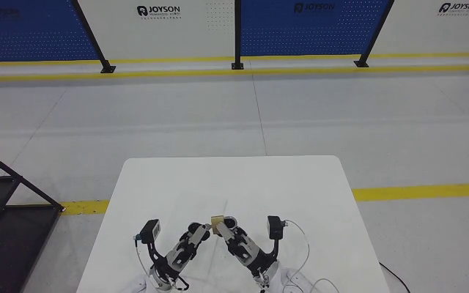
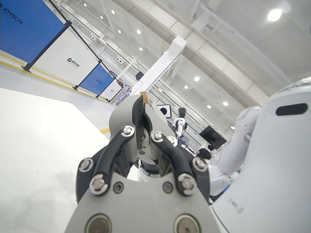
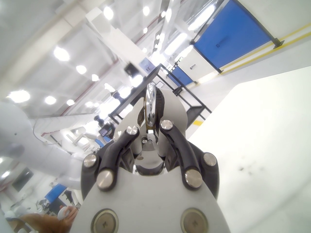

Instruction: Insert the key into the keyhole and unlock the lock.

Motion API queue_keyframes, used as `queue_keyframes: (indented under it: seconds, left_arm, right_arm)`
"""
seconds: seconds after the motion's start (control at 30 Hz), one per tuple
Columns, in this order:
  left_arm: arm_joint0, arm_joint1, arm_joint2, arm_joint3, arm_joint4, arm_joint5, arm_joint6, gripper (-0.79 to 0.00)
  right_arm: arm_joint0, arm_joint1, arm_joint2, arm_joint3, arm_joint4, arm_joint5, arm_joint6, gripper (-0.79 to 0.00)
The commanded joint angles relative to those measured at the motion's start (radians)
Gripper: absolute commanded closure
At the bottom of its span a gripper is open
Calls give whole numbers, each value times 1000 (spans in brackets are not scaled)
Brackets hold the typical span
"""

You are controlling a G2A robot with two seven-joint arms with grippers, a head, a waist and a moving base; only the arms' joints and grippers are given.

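White table [image 1: 234,183], rounded corners, faint dark scuffs

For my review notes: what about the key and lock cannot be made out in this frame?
Top view: the brass piece and shiny metal piece meet, too small to show whether one is inserted in the other.
Left wrist view: the left gripper hides all but the brass piece's tip.
Right wrist view: the right gripper covers the shiny metal piece's base, seen edge-on; key or lock unclear.
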Motion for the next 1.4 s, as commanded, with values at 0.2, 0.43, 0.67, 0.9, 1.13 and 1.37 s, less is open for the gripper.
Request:
queue_keyframes:
  seconds: [0.2,0.43,0.67,0.9,1.13,1.37]
  left_arm:
    - [-3,4,8,5,18,0,24,-126]
    - [-8,8,17,12,26,0,33,-120]
    - [-13,12,24,15,40,0,37,-43]
    - [-10,14,20,21,72,0,54,0]
    - [-8,8,-3,37,152,2,88,0]
    - [5,-10,-21,39,274,46,180,0]
  right_arm:
    - [-3,2,0,-6,0,6,8,0]
    - [-6,3,1,-9,-1,4,8,0]
    - [-5,5,1,-11,0,5,20,0]
    - [-4,7,1,-19,0,18,41,0]
    - [-4,9,3,-24,3,28,54,0]
    - [-8,13,6,-33,2,44,69,0]
